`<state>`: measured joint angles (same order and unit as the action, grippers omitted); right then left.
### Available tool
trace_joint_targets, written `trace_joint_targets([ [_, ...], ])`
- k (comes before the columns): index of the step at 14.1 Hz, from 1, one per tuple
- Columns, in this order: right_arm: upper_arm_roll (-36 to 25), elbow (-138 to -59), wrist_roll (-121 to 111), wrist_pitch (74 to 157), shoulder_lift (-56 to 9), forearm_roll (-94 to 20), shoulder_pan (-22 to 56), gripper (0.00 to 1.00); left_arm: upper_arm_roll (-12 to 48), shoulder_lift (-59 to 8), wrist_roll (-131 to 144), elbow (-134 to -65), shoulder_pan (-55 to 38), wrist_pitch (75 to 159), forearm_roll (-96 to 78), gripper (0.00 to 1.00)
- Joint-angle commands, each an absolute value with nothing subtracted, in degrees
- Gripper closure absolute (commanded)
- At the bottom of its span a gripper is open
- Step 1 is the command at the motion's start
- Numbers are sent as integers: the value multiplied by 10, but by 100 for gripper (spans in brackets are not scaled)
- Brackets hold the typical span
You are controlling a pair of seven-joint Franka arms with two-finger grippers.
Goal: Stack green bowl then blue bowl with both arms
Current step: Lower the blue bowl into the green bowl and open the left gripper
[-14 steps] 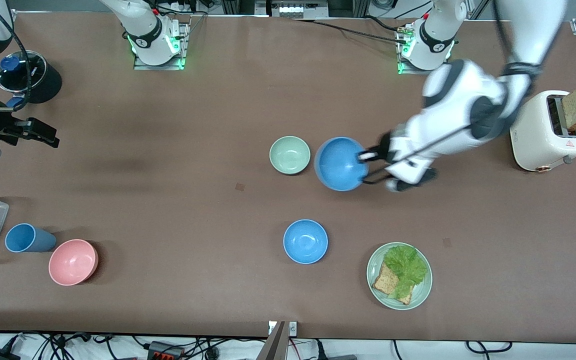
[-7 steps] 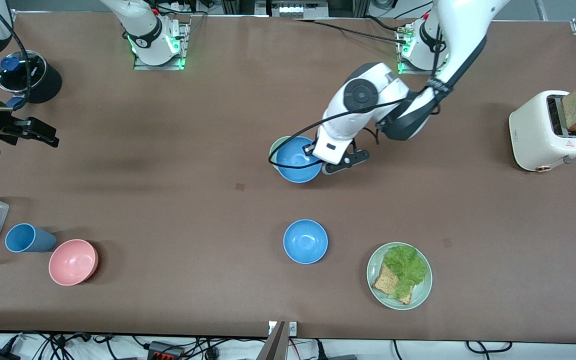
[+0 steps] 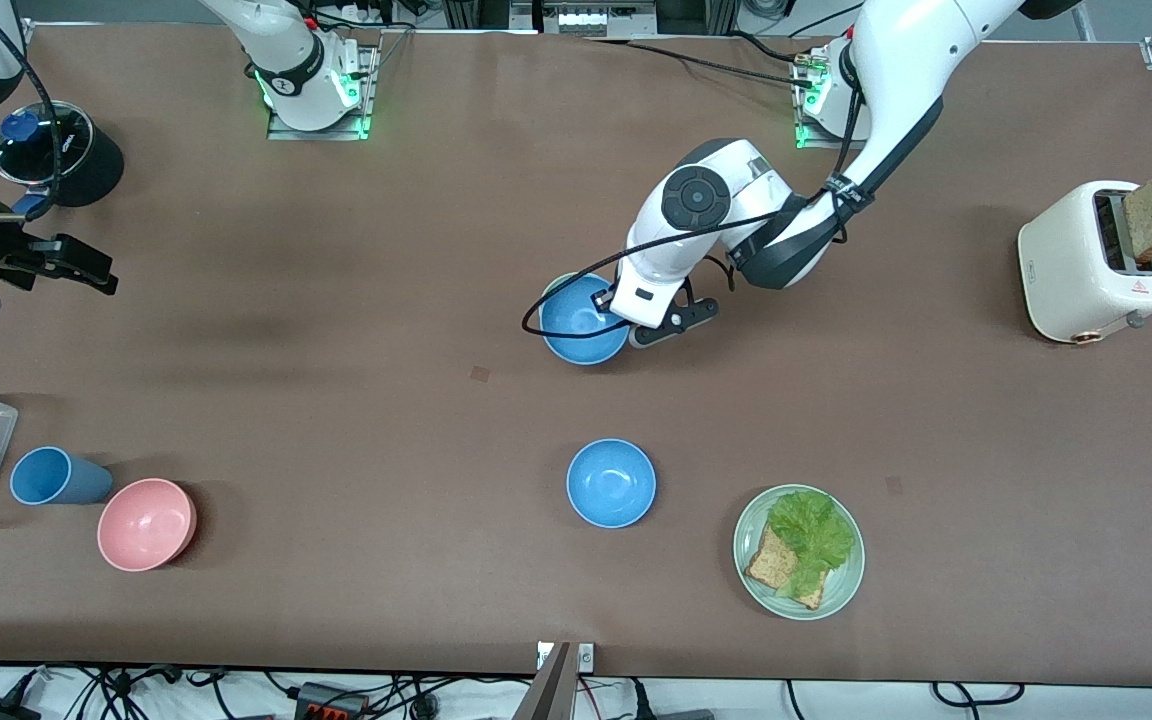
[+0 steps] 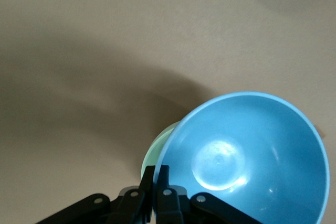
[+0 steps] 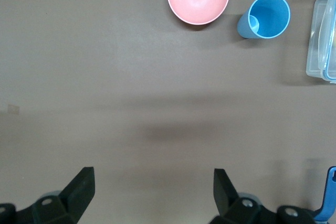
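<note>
The left tool (image 3: pixel 626 318) pinches the blue bowl (image 3: pixel 581 320) by its rim over the green bowl (image 4: pixel 157 148). It should level and centre the bowl before letting go. The right tool (image 5: pixel 152 190) waits open above bare tabletop (image 3: pixel 336 420).

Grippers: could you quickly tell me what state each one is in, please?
Left gripper: shut on the blue bowl, over the green bowl.
Right gripper: open, holding nothing.

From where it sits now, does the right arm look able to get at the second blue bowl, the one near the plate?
Probably yes. That blue bowl stands alone on bare table, apart from the plate. The left tool is busy over the green bowl, and the right tool waits open, empty.
</note>
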<state>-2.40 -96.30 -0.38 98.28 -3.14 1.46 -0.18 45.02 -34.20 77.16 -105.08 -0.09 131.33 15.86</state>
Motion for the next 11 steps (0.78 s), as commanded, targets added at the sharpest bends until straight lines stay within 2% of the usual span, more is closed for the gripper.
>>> trace_joint_targets([
  [1,-24,-960,-11,973,-25,11,-1,0,449,-332,808,-1070,-17,1322,178,99],
  [9,-25,-960,-11,972,-25,11,-2,0,450,-336,845,-1088,-32,1321,205,98],
  [11,-25,-960,-11,973,-25,11,-2,0,450,-336,860,-1085,-35,1320,208,92],
])
